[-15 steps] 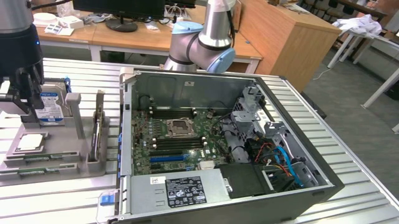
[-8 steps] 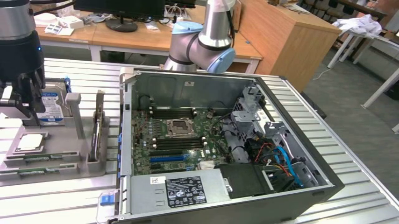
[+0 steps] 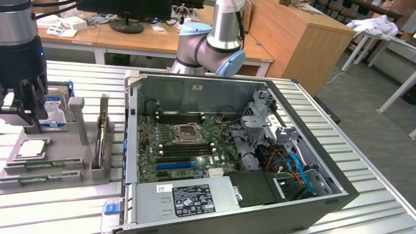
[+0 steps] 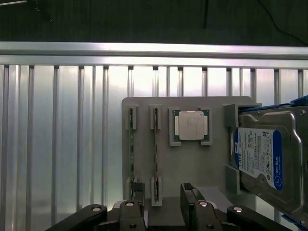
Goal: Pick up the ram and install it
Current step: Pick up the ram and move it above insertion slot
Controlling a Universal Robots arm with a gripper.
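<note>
Above the grey holder point(image 4: 192, 163) on the worktop point(image 4: 62, 134), the gripper point(image 4: 162, 195) hovers, jaws apart, near the ram point(image 4: 155, 144); pickup seems not yet begun, and grasping calls for straddling its thin edge

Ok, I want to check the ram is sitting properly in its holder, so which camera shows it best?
The wrist view: it looks straight down on the ram sticks, two standing on edge in the grey holder's slots, visible along their length. The exterior view catches the sticks at a shallow angle, as thin green strips.
</note>
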